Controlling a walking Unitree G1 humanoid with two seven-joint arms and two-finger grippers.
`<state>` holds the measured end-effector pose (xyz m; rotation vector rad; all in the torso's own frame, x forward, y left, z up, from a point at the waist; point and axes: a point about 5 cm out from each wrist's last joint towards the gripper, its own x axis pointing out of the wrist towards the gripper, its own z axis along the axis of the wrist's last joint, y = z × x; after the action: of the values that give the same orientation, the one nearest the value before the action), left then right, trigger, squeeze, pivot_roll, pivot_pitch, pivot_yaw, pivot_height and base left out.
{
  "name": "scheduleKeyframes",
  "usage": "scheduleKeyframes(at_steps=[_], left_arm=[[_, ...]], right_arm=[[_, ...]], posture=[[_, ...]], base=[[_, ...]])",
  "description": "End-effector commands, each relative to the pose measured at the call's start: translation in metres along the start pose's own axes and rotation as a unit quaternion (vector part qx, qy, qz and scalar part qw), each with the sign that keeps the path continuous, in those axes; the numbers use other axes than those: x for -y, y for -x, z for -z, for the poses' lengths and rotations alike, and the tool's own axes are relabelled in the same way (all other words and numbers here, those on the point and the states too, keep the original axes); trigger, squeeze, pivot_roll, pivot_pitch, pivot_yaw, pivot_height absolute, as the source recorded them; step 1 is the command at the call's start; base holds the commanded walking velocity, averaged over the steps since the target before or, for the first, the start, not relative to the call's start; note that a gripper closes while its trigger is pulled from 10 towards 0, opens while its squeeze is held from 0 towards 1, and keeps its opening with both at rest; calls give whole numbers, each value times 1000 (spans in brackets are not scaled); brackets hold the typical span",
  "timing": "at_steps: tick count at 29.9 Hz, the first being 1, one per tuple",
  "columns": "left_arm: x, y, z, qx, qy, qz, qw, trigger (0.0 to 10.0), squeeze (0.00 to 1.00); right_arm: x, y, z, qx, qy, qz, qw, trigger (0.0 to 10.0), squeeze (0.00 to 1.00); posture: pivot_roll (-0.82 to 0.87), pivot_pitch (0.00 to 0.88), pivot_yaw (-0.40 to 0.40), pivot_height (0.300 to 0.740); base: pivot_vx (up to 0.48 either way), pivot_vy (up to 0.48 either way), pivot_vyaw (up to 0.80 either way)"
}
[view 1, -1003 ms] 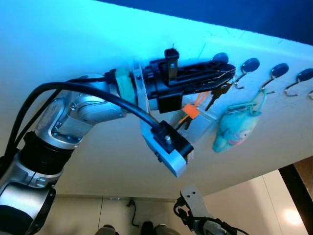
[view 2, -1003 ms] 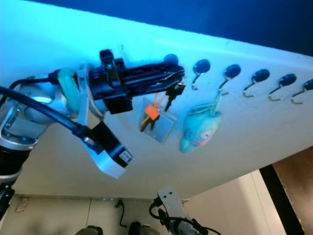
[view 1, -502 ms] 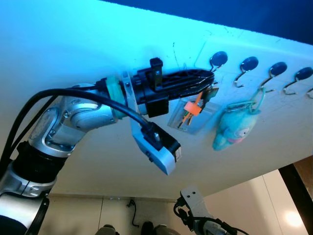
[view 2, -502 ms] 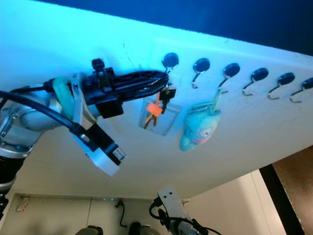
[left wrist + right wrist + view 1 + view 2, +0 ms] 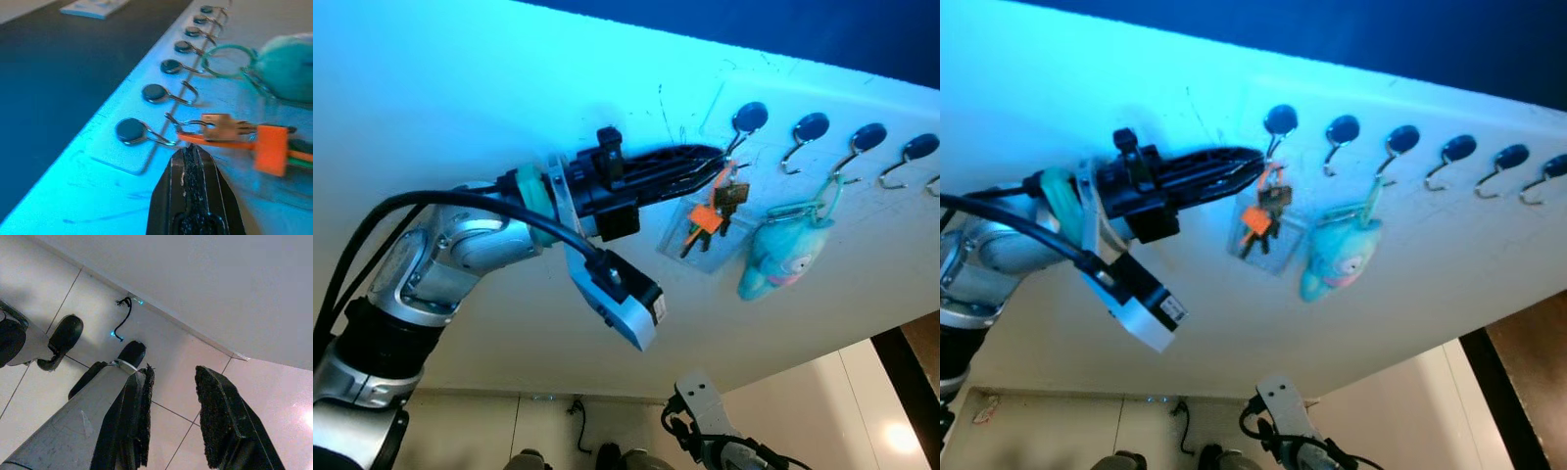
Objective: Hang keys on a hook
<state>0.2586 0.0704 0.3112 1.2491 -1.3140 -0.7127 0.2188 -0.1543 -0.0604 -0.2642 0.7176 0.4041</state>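
A bunch of keys (image 5: 728,194) with an orange tag (image 5: 270,149) and a clear pouch (image 5: 703,241) hangs by its ring from the first hook (image 5: 748,118) in a row of several dark-based hooks on the white board (image 5: 460,108). My left gripper (image 5: 713,160) is shut. Its tips sit just left of the key ring (image 5: 190,126), at the orange strap, and the seam between the fingers (image 5: 168,196) holds nothing that I can see. My right gripper (image 5: 173,374) hangs open over the floor.
A pale blue plush (image 5: 781,257) hangs on a green ring from the third hook (image 5: 869,138), right beside the keys. The hooks further right (image 5: 920,149) are bare. Below lie floor tiles (image 5: 181,362) with a black cable (image 5: 122,323). A dark opening (image 5: 918,377) shows at lower right.
The left gripper, which carried the keys up to the first hook, has drawn back to the left. The keys now dangle from that hook. The right arm has not moved.
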Motion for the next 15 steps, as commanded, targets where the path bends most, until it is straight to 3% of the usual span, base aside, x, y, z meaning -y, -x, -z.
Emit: scheduleKeyframes(at_steps=[1,3,4,7,8,9,12,13,14,15], left_arm=[[4,0,-4,11,-7,4,1000,10000,698],[4,0,-4,11,-7,4,1000,10000,698],[4,1,-5,12,-11,-4,1000,10000,1000],[4,4,-5,9,-11,-9,1000,10000,1000],[7,10,-6,4,-9,-12,1000,10000,0],[7,10,-6,4,-9,-12,1000,10000,0],[21,38,-7,-30,17,-2,999,10000,0],[21,38,-7,-30,17,-2,999,10000,0],[29,50,-10,-44,29,8,999,10000,0],[29,50,-10,-44,29,8,999,10000,0]], right_arm=[[2,5,13,-21,-9,6,1000,10000,0],[2,5,13,-21,-9,6,1000,10000,0],[2,5,13,-22,-9,6,1000,10000,0],[2,5,14,-23,-8,6,1000,10000,0],[2,5,14,-23,-8,6,1000,10000,0],[2,5,14,-23,-8,6,1000,10000,0],[2,6,16,-24,-10,7,1000,10000,0],[2,6,16,-24,-10,7,1000,10000,0],[2,6,17,-25,-11,8,1000,10000,0],[2,6,17,-25,-11,8,1000,10000,0]], posture=[[127,140,-116,740],[127,140,-116,740],[129,143,-119,740],[129,145,-119,740],[126,147,-115,740],[126,147,-115,740],[123,149,-110,740],[123,149,-110,740],[122,151,-110,740],[122,151,-110,740]], base=[[0,0,0],[0,0,0],[0,0,0],[0,0,0],[0,0,0],[0,0,0],[0,0,0],[0,0,0],[0,0,0],[0,0,0]])
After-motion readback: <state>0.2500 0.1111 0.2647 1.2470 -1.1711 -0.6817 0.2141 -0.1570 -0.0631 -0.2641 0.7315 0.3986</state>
